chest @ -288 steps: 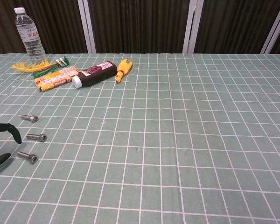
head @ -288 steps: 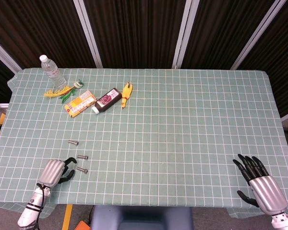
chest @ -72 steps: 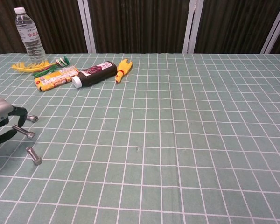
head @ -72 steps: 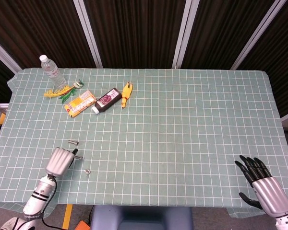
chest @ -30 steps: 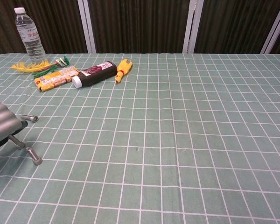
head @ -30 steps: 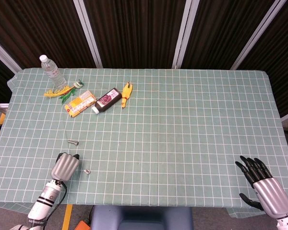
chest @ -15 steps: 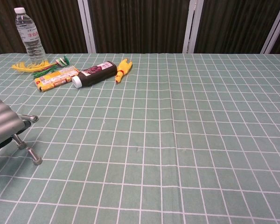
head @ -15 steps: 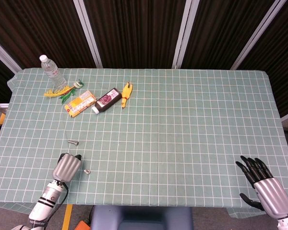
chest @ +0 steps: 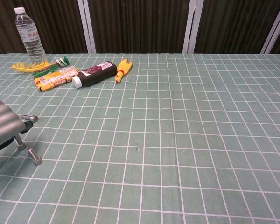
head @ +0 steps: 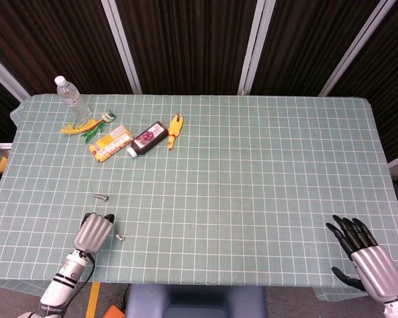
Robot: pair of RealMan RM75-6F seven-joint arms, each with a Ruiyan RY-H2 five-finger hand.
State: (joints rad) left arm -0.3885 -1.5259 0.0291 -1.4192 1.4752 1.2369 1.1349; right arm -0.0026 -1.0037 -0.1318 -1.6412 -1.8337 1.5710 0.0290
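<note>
Gripping a bolt (chest: 19,141) beneath its silver back, the left hand (head: 95,231) sits at the near-left part of the table (head: 252,172); the bolt's head end points down at a tilt. A second bolt (chest: 33,157) stands on its head just beside the held one, on the cloth. A third bolt (head: 101,196) lies a little beyond the left hand. The right hand (head: 365,255) hovers over the table's near-right corner, fingers spread, holding nothing.
</note>
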